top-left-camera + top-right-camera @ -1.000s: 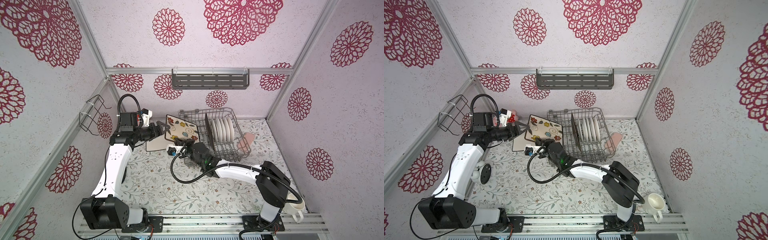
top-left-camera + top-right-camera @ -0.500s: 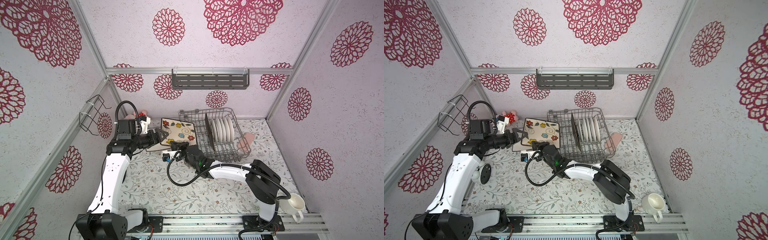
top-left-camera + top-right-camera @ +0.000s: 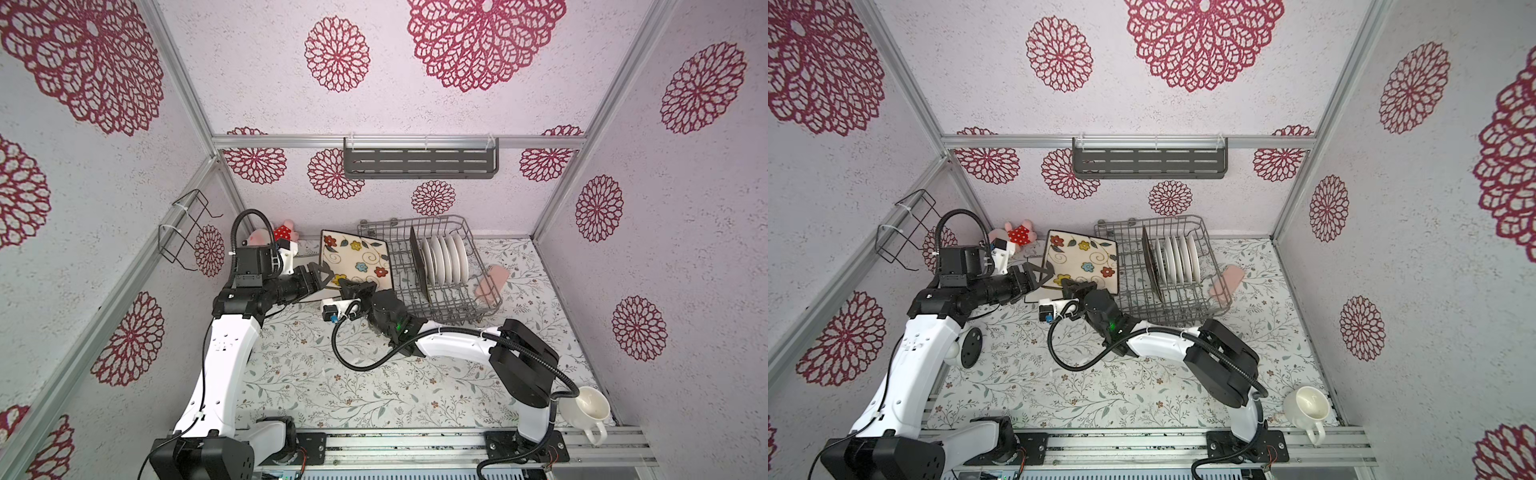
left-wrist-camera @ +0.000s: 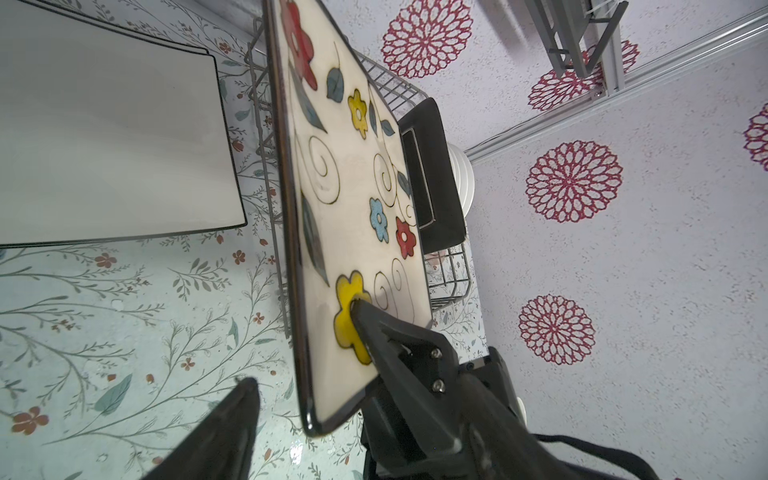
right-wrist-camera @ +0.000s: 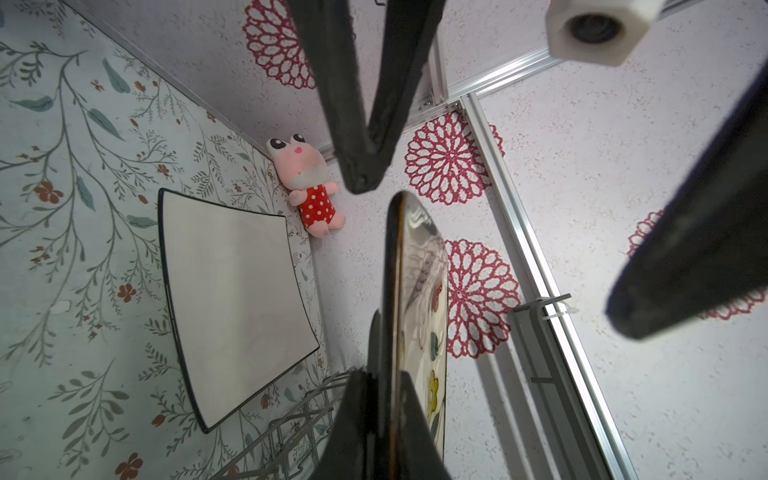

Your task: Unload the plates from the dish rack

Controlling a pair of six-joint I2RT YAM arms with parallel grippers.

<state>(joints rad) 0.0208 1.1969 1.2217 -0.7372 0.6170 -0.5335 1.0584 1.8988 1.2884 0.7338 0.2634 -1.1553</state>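
Right wrist view: right hand (image 5: 385, 388) clamps flowered plate (image 5: 420, 266), rim inside wide-spread left hand (image 5: 486, 251).

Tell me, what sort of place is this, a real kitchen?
Probably not: it looks like a mock kitchen corner built for robot testing. Wallpapered panels sit in an aluminium frame, two robot arms are mounted on a front rail, and a dish rack of plates stands on the table.

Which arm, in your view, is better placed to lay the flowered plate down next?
Right, probably: the right gripper is shut on the flowered plate, near the white plate lying on the table, while the left gripper is open, holding nothing.
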